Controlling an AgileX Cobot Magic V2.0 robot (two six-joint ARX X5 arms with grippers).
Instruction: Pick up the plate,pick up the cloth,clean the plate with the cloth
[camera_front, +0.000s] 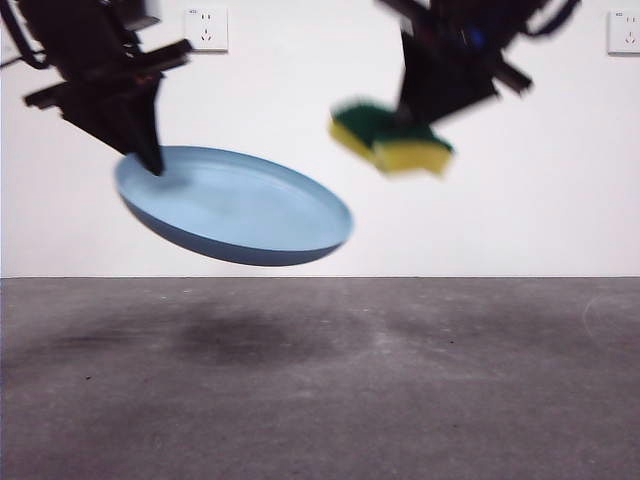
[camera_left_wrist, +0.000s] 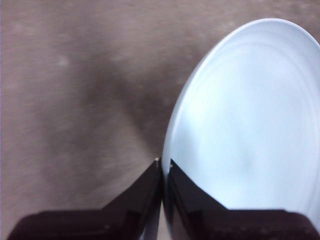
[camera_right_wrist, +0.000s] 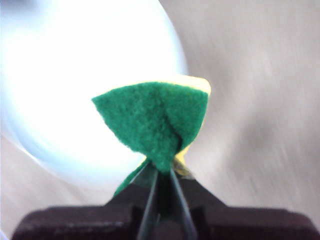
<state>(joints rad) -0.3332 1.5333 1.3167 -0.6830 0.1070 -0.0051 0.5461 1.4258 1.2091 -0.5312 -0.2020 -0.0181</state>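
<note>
The plate (camera_front: 235, 205) hangs tilted in the air above the grey table (camera_front: 320, 390), its rim pinched between the closed jaws of the left gripper (camera_left_wrist: 162, 165), with the rest of the light-blue dish reaching out beyond the jaw tips. The cloth (camera_front: 392, 137), a yellow sponge with a green scouring face, is squeezed between the closed jaws of the right gripper (camera_right_wrist: 164, 172) and juts past their tips, up in the air, beside the plate's far rim and apart from it.
</note>
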